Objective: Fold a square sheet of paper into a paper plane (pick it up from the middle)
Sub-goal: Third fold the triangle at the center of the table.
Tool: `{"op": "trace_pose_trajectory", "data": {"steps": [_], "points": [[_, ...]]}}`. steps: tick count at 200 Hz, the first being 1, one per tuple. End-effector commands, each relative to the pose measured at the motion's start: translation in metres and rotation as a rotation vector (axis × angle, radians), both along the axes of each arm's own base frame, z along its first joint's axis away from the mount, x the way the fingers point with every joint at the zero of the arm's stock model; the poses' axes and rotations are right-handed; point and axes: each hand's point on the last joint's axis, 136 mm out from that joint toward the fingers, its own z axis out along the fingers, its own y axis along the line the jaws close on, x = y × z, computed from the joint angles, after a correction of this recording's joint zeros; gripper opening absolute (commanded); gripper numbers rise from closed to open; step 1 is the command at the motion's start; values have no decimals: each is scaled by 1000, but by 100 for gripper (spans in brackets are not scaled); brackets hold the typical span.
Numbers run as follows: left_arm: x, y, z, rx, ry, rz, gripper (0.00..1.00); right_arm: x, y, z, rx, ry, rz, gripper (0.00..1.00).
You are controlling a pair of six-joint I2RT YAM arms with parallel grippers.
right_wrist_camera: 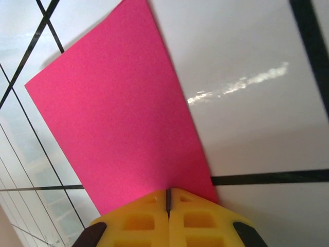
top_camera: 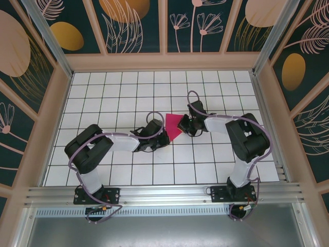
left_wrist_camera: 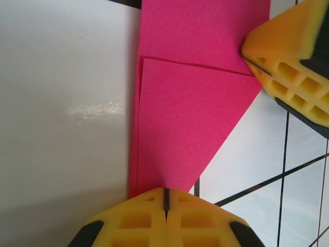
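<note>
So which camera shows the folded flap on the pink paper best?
The left wrist view: the pink paper lies close up, with the flap's edge plain. The right wrist view gives a flat pink face; the top view, a small pink triangle.

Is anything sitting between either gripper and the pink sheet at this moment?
Nothing visible does. The left gripper is shut, with its tips right at the folded point of the pink sheet. The right gripper is also shut, with its tips against the sheet's opposite edge.
</note>
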Motion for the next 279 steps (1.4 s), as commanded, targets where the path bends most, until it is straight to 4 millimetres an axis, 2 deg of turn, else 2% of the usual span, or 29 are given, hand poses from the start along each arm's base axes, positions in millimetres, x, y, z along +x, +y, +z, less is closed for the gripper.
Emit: {"op": "trace_pose_trajectory", "data": {"steps": [1,15,34,66,93,134,141,180,214,234,279], "points": [[-2,11,-18,62,33,32,0,9,5,39,60,-156,95,0],[-4,13,-21,71,41,32,0,7,12,58,93,-240,185,0],[-3,13,-23,75,43,34,0,-6,17,66,116,-280,265,1],[-4,14,-25,80,46,35,0,-40,27,45,143,-216,343,0],[-4,14,-25,78,48,39,0,-56,36,32,163,-176,370,0],[-4,13,-23,72,49,37,0,-57,39,15,168,-123,370,0],[-4,13,-22,70,48,37,0,-62,45,13,169,-116,389,0],[-4,9,-18,53,41,25,0,-61,43,-1,147,-87,383,0],[-1,-2,5,-16,12,-1,0,-63,36,-15,99,-51,360,0],[-1,-7,16,-44,1,-18,1,-63,34,-16,92,-46,353,0],[-11,4,-7,10,62,-1,0,-61,35,-13,94,-52,350,0]]}}
